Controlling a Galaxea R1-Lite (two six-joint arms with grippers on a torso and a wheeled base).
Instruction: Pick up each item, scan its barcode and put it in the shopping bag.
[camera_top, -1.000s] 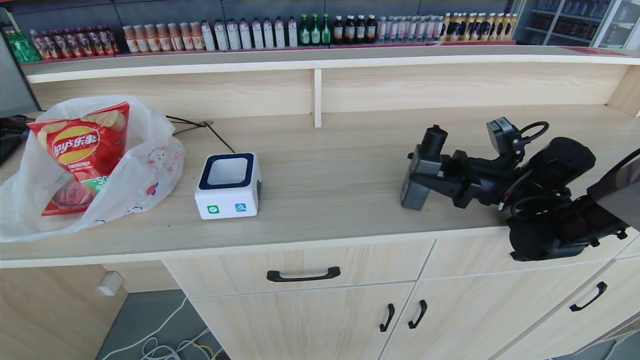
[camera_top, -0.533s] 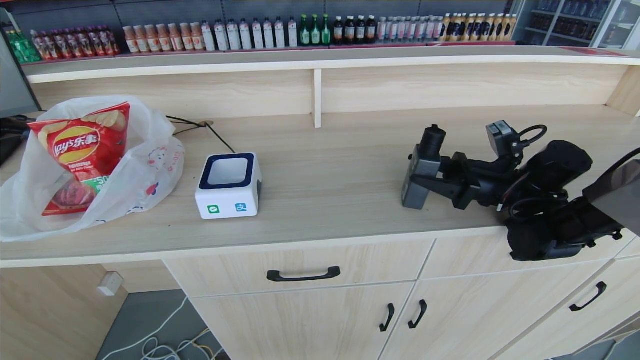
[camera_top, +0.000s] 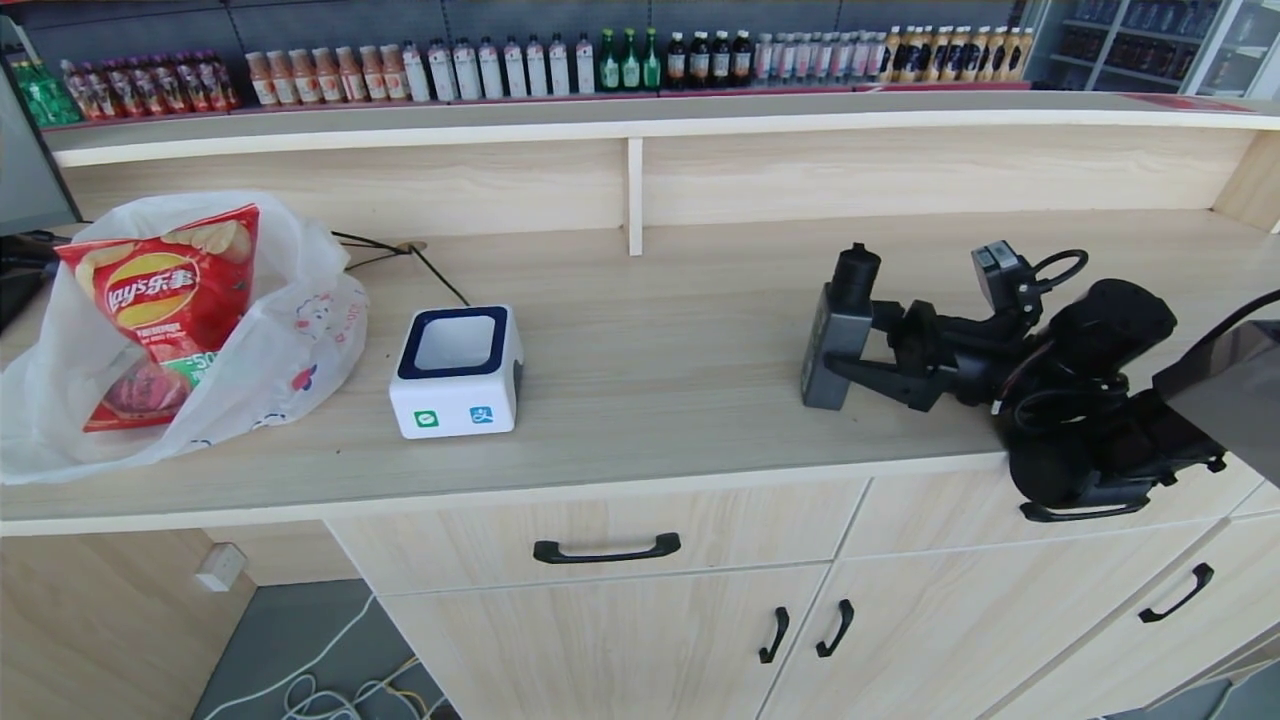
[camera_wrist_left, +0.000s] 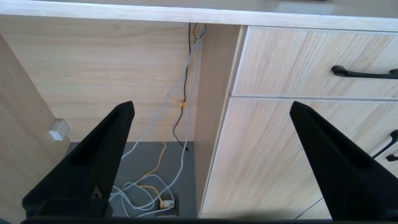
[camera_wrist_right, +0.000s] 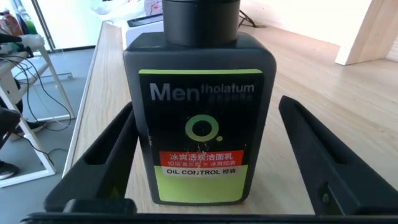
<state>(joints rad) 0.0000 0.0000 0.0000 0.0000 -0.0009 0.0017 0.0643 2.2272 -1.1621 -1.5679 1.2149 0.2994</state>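
The right hand (camera_top: 858, 345) is out over the right part of the tabletop (camera_top: 650, 370) and is opening around a dark grey bottle (camera_top: 838, 335) with a black cap. One finger stands on each side of the bottle's body. In the right wrist view, the bottle's label, with its green and red bands, faces the camera and the cap points up. The bottle stands upright on the tabletop.

Well to the left of the bottle, near the middle of the tabletop, stands a white scanner (camera_top: 458, 372) with a dark blue frame around its window. A thin black cable (camera_top: 440, 275) runs from it toward the back wall. At the left end lies a white plastic shopping bag (camera_top: 300, 340) with its mouth open. A red packet of crisps (camera_top: 165, 300) stands inside it.

The left hand (camera_wrist_left: 211, 106) is below the tabletop's edge with its two fingers spread wide apart, holding nothing. It faces the cupboard front, where a black drawer handle (camera_wrist_left: 364, 73) shows, and loose cords (camera_wrist_left: 155, 186) lie on the floor.

Behind the tabletop, a long row of drink bottles (camera_top: 640, 60) stands on a shelf.
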